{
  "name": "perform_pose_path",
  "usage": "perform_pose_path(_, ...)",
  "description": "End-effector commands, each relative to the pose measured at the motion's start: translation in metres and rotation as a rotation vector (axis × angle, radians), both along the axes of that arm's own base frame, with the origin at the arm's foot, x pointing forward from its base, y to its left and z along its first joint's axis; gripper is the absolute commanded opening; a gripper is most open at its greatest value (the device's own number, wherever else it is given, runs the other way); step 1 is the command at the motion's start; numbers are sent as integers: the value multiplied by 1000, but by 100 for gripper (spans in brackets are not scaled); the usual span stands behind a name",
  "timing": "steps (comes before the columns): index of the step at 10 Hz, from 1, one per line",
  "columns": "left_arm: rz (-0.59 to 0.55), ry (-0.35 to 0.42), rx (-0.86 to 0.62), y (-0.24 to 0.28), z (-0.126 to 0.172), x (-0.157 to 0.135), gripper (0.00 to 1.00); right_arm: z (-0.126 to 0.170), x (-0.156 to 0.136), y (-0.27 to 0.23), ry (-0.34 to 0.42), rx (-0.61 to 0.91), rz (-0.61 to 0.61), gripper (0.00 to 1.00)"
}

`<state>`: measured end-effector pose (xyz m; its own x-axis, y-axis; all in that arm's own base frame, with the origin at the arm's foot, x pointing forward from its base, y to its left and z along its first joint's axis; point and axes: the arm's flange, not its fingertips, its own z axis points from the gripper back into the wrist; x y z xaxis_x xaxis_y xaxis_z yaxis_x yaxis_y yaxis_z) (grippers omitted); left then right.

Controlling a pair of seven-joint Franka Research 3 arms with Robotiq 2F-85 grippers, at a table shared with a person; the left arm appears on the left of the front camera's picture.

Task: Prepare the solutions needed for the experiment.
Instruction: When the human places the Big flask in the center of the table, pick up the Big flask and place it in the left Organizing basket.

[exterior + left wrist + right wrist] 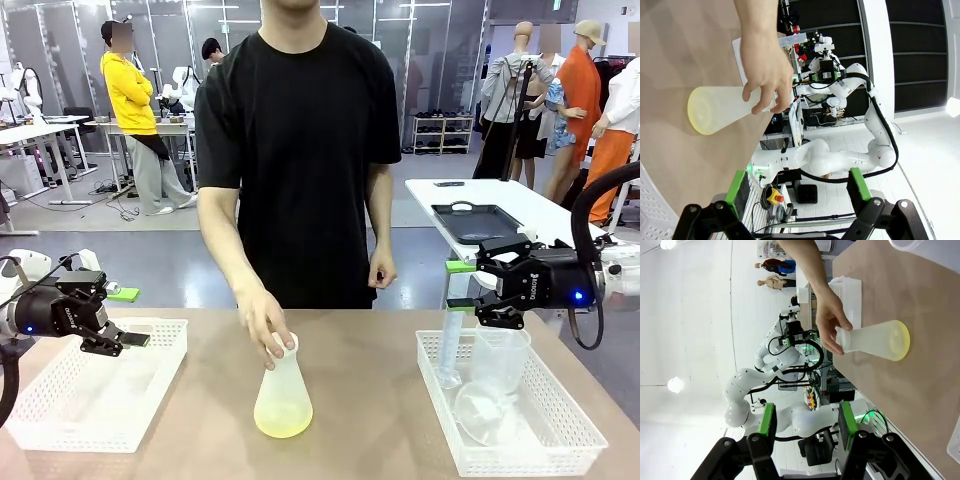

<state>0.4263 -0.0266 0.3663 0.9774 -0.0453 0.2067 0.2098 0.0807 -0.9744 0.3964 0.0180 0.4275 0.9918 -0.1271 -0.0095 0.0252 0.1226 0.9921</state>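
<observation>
Two grippers flank the table (pixel 370 360) in the front view. The left gripper (pixel 130 317) hangs over the left basket (pixel 60 400) and the right gripper (pixel 462 285) over the right basket (pixel 530 445), both spread and empty. The conical flask (pixel 283 395) holding the solutions (pixel 283 425) stands around the middle of the table, well apart from both, with a person's hand (pixel 262 320) on its neck.

Left wrist view: the flask (pixel 725 114) lies far beyond the parted fingers (pixel 737 186).

Right wrist view: the flask (pixel 875 342) again sits well past the open fingers (pixel 847 420).
</observation>
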Motion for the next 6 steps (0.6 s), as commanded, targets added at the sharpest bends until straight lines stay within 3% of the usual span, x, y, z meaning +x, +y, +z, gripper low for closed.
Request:
perform_pose_path(1, 3, 7, 2, -1, 3, 1, 100, 0, 1, 1, -3, 4, -9, 63)
perform_pose_path(6, 3, 7, 2, -1, 3, 1, 100, 0, 1, 1, -3, 4, -9, 63)
